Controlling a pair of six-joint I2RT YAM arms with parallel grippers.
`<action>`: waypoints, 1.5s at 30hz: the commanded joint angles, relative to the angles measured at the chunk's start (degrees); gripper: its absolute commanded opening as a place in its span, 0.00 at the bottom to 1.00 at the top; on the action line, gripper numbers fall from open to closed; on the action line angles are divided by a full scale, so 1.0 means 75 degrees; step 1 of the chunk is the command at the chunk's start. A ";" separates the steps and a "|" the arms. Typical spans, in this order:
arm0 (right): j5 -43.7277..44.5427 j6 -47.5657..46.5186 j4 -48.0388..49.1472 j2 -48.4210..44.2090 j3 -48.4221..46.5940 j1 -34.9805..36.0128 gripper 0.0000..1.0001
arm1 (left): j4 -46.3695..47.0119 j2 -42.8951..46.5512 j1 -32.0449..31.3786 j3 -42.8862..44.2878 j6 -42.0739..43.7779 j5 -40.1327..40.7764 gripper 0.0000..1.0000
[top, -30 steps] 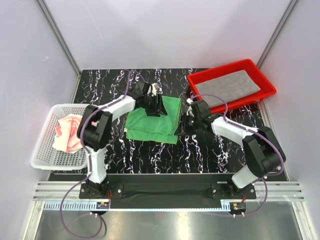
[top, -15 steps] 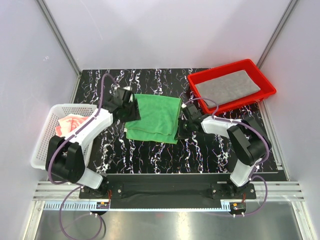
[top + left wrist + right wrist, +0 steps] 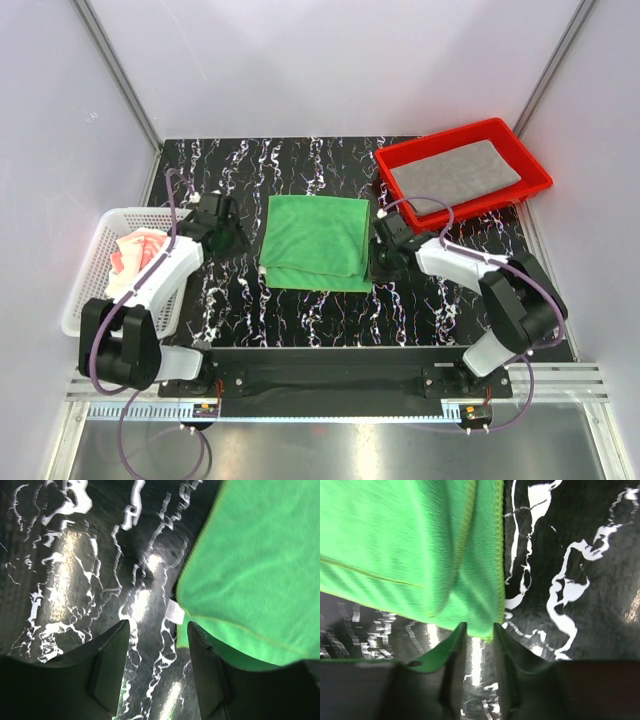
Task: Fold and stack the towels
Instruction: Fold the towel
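Note:
A bright green towel [image 3: 316, 240] lies folded in the middle of the table. My left gripper [image 3: 227, 237] hovers just off its left edge, open, with only bare table between the fingers [image 3: 159, 625]. The green towel [image 3: 250, 565] and its white label [image 3: 175, 612] lie ahead to the right. My right gripper [image 3: 374, 262] is at the towel's lower right corner, jaws slightly parted. In the right wrist view the green towel [image 3: 405, 535] ends right at the tips [image 3: 479, 626]. A grey towel [image 3: 455, 175] lies flat in the red tray [image 3: 398, 158]. A pink towel [image 3: 135, 262] sits crumpled in the white basket [image 3: 90, 320].
The red tray stands at the back right, just behind my right arm. The white basket sits at the left table edge, under my left arm's forearm. Grey walls close in the table on three sides.
My left gripper has drawn back leftward off the green towel. The towel has shifted slightly right and lies squarer. The right gripper closed at its corner, then parted again.

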State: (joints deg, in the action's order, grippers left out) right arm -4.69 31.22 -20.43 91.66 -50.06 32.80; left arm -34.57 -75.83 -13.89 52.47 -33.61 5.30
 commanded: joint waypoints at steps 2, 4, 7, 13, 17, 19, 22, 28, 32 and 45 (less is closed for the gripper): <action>0.0216 0.0826 0.0191 -0.0701 -0.0251 0.0022 0.39 | 0.0882 -0.0376 0.0305 -0.0117 -0.0242 -0.1022 0.52; 0.0086 0.1202 0.0437 -0.0655 -0.0309 0.0022 0.44 | 0.1221 -0.0611 0.0305 -0.0233 -0.0265 -0.1455 0.51; 0.0063 0.1519 0.0695 -0.0491 -0.0286 0.0022 0.49 | 0.1749 -0.0821 0.0305 -0.0468 -0.0265 -0.2041 0.50; -0.0078 0.1860 0.1059 -0.0069 -0.0262 0.0022 0.56 | 0.1949 -0.1360 0.0305 -0.0515 -0.0301 -0.2125 0.49; -0.0230 0.2012 0.1235 0.0153 -0.0298 0.0022 0.56 | 0.2124 -0.1584 0.0294 -0.0585 -0.0359 -0.2242 0.47; -0.0254 0.2059 0.1328 0.0177 -0.0298 0.0022 0.55 | 0.2113 -0.1678 0.0282 -0.0574 -0.0359 -0.2253 0.46; -0.0242 0.2153 0.1410 0.0224 -0.0263 0.0033 0.53 | 0.2054 -0.1748 0.0282 -0.0562 -0.0347 -0.2184 0.45; -0.0148 0.2153 0.1493 0.0236 -0.0216 0.0033 0.33 | 0.2160 -0.1865 0.0247 -0.0633 -0.0382 -0.2242 0.42; 0.0038 0.2048 0.1388 0.0166 -0.0216 0.0022 0.28 | 0.2148 -0.1912 0.0223 -0.0632 -0.0371 -0.2219 0.39; 0.0740 0.1392 0.0721 -0.0080 -0.0484 0.0022 0.00 | 0.1844 -0.1738 0.0200 -0.0269 -0.0406 -0.2149 0.00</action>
State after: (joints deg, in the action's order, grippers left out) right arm -3.60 44.25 -12.91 92.97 -50.72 32.80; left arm -20.91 -90.50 -12.12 48.29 -36.51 -10.72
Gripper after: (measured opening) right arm 0.019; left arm 0.012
